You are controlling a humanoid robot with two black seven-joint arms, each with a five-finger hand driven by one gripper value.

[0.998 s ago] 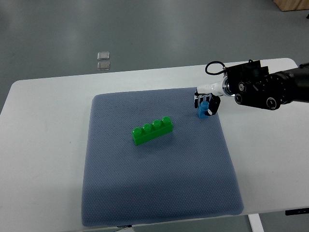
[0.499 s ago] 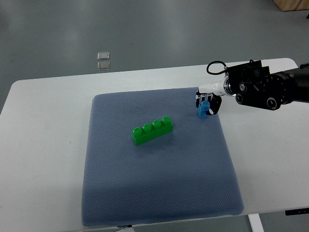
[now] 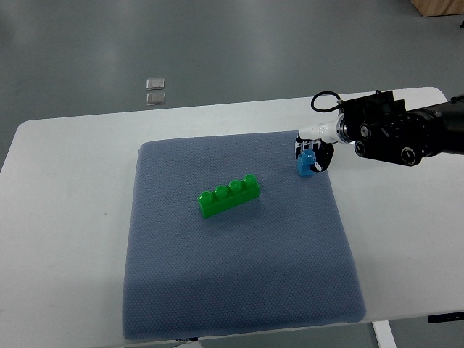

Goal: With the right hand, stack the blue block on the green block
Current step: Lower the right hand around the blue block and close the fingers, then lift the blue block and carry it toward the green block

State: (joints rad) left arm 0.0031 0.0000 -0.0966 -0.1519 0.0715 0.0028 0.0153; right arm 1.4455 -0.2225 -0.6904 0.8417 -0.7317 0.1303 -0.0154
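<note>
A long green block [image 3: 230,195] with four studs lies slanted near the middle of the blue-grey mat [image 3: 239,290]. A small blue block [image 3: 305,164] sits at the mat's upper right part. My right hand [image 3: 310,156] comes in from the right edge on a black arm and has its fingers closed around the blue block, which appears to be still down at the mat. The green block lies well to the left of the hand, apart from it. The left arm does not show.
The mat covers the centre of a white table [image 3: 65,217]. Two small clear square pieces [image 3: 155,90] lie on the grey floor beyond the table's far edge. A black cable loop [image 3: 324,101] rises from my right wrist.
The right hand has barely moved while keeping hold of the blue block. The green block has not moved.
</note>
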